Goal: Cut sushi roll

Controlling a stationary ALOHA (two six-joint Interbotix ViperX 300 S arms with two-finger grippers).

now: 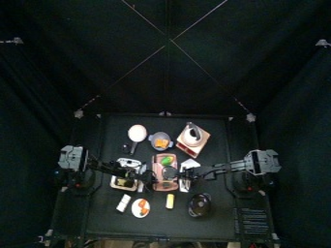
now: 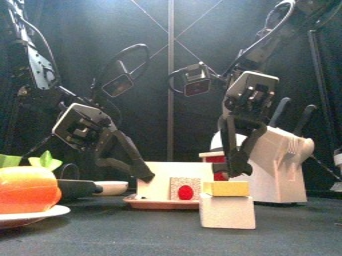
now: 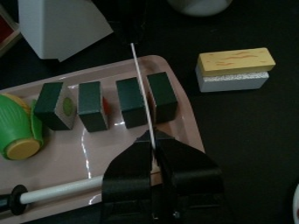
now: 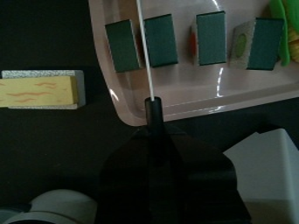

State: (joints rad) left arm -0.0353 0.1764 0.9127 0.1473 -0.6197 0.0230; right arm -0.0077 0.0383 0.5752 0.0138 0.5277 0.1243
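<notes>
Sushi roll: the sushi roll lies in four short dark-green pieces, set in a row on the pink tray, straight ahead of both grippers' tips.
Left gripper: the left gripper hangs low over the tray's near rim, its jaws drawn together to a point, pinching what looks like a thin blade.
Blade line: seen edge-on, it runs out from the tips across the row and falls in the gap between two neighbouring pieces.
Beside the hand: a white rod with a black grip lies on the tray on the one side of the left gripper; a yellow-topped block sits well off on the other.
Right gripper: the right gripper faces the row from the opposite side, apparently closed round a black-handled knife whose edge reaches over the same gap.
Handling: probably light, hard and easily tipped. A slippery wrap seems likely.
Where to hold: judged best steadied by light pressure on the flat dark sides, clear of the cut faces and of the blade's path.
</notes>
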